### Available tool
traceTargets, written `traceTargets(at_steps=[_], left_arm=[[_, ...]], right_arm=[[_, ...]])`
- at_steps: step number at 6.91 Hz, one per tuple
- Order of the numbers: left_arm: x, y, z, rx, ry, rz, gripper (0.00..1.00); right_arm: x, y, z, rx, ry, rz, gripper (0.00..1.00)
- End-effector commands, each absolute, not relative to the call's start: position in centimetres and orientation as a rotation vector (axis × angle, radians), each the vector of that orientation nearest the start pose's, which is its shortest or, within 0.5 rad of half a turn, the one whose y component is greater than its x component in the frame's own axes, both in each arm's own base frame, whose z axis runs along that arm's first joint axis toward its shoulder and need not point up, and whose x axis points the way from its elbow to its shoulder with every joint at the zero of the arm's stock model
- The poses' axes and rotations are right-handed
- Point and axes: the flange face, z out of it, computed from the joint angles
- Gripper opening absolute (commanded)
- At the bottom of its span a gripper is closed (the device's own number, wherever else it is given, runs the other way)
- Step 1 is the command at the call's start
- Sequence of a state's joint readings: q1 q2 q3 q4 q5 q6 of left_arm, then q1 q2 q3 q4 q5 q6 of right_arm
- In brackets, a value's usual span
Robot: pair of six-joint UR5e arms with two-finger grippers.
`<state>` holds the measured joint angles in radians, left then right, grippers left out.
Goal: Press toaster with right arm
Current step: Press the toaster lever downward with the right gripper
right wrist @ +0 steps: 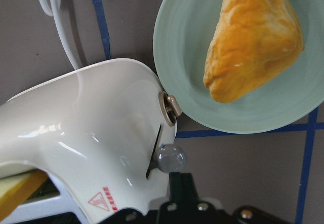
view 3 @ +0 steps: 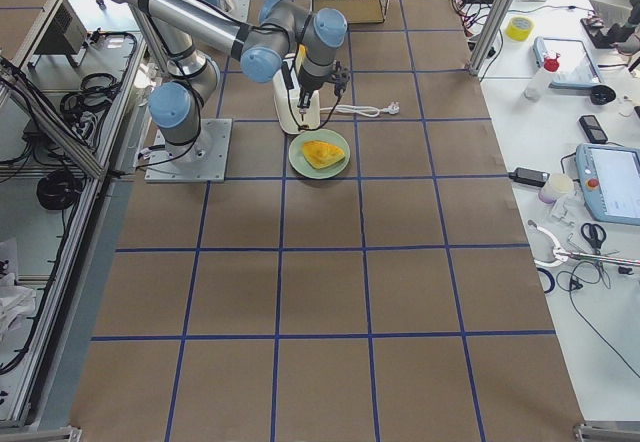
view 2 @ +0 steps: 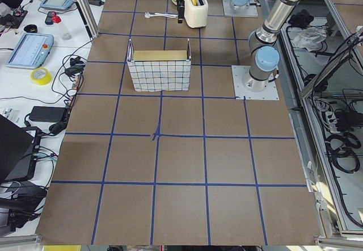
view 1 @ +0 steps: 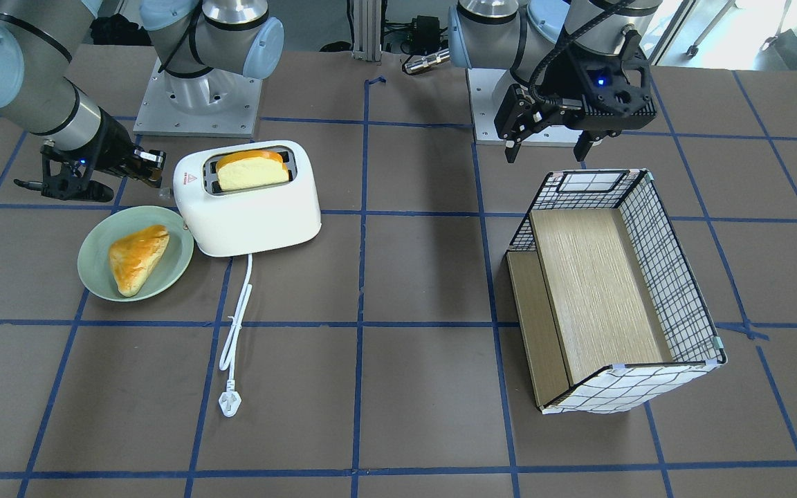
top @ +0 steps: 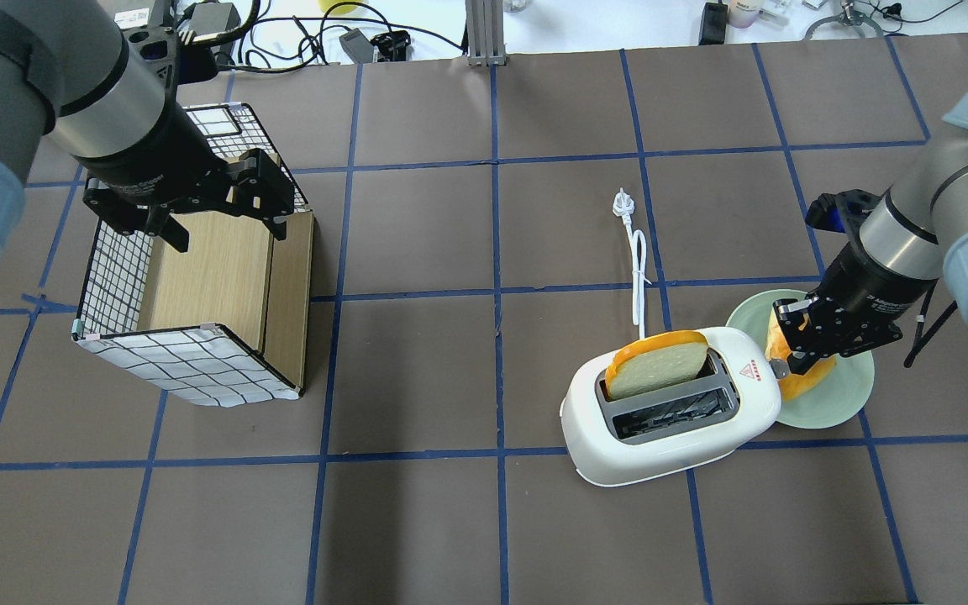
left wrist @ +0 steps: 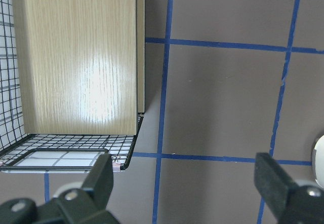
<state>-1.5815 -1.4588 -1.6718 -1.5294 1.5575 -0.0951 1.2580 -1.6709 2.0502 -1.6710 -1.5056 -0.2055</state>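
Beside a round pale-green plate (top: 854, 397), glossy white rounded toaster (top: 669, 454), translucent lever knob (right wrist: 171, 158), right gripper (right wrist: 176, 178) fingers pinched together, left gripper (left wrist: 183, 162) spread wide.

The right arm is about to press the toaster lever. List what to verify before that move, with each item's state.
1. Bread slice seated in a toaster slot: ok.
2. Lever knob up, unpressed: ok, judging by the slice standing high.
3. Right gripper fingers shut, next to the knob: ok; contact cannot tell.
4. Room to descend beside the green plate holding the pastry: cannot tell.
5. Left gripper out of the way, open above the wire basket: ok.
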Motion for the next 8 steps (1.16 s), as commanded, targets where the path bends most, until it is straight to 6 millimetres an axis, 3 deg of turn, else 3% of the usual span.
traceTargets(at_steps=[1, 8], left_arm=[[-13.9, -44.8, 49.5, -0.133, 3.153, -0.081, 1.00], [-13.9, -44.8, 49.5, -0.133, 3.153, -0.081, 1.00]], right_arm=[[1.3, -41.5, 30.4, 0.175, 2.969, 0.388, 0.00], [1.0, -42.4, 28.8, 0.176, 2.962, 0.404, 0.00]])
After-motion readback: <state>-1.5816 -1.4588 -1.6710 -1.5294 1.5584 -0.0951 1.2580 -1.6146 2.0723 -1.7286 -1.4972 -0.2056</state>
